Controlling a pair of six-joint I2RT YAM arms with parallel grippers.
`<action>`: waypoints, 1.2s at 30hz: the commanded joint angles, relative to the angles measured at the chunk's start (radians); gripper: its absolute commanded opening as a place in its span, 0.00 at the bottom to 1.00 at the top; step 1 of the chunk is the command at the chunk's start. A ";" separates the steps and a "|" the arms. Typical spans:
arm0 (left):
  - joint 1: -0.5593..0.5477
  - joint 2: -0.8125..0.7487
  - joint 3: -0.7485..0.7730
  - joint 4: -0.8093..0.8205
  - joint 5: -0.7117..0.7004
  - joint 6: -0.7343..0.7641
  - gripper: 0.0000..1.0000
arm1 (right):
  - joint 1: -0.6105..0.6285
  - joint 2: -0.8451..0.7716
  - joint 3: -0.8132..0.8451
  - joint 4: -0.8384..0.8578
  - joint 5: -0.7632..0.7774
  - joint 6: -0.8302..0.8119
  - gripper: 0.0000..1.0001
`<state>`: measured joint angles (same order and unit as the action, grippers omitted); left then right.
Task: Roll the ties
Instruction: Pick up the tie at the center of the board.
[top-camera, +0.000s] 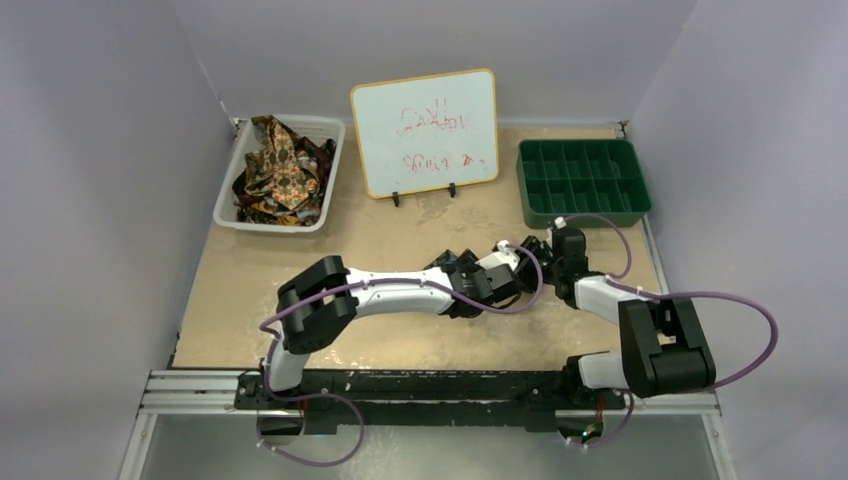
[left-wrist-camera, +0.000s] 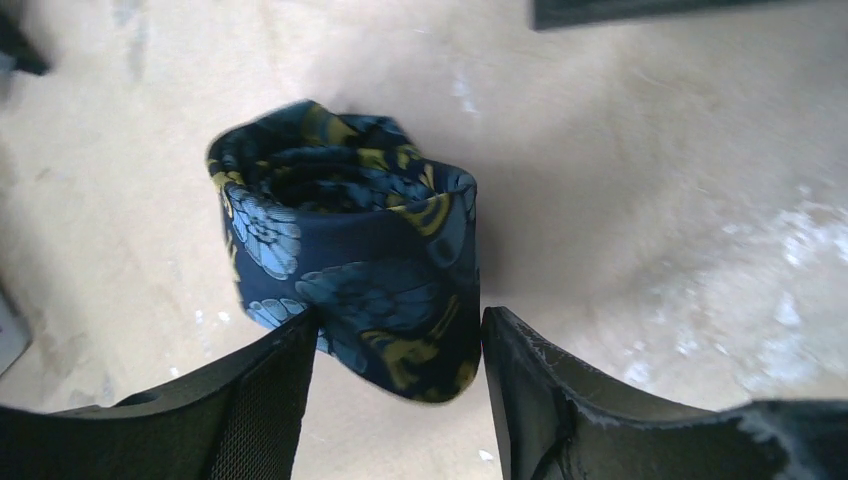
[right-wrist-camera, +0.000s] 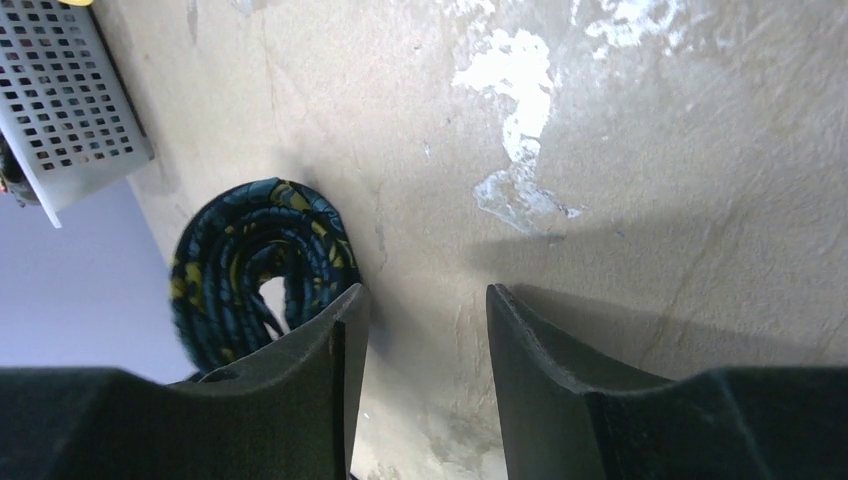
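A dark navy tie with blue and gold flowers, wound into a roll (left-wrist-camera: 350, 240), lies on the tan table. It sits between the fingers of my left gripper (left-wrist-camera: 400, 320). The left finger touches its side and the right finger stands a sliver off it, so the jaws are open. In the right wrist view the same roll (right-wrist-camera: 250, 260) stands on edge just left of my right gripper (right-wrist-camera: 425, 300), which is open over bare table. From above, both grippers (top-camera: 505, 265) (top-camera: 540, 250) meet at mid-table and hide the roll. More ties (top-camera: 280, 165) fill a white basket (top-camera: 228, 205).
A small whiteboard (top-camera: 425, 130) stands at the back centre. A green compartment tray (top-camera: 583, 182) sits at the back right. The white basket's perforated wall (right-wrist-camera: 70, 90) shows in the right wrist view. Grey walls close in three sides.
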<state>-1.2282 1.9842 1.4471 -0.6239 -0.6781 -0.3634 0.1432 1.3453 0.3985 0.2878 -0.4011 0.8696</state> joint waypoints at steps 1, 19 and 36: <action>-0.009 -0.032 0.027 0.043 0.189 0.067 0.61 | -0.016 -0.019 0.070 -0.067 -0.055 -0.079 0.51; 0.243 -0.435 -0.243 0.275 0.563 0.031 0.69 | -0.017 -0.053 0.086 0.000 -0.264 -0.171 0.80; 0.619 -0.301 -0.402 0.590 1.213 0.026 0.71 | 0.117 0.027 0.049 0.078 -0.296 -0.178 0.91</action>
<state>-0.6518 1.6508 1.0687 -0.1539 0.3763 -0.3302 0.2428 1.3071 0.4305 0.3168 -0.6765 0.7116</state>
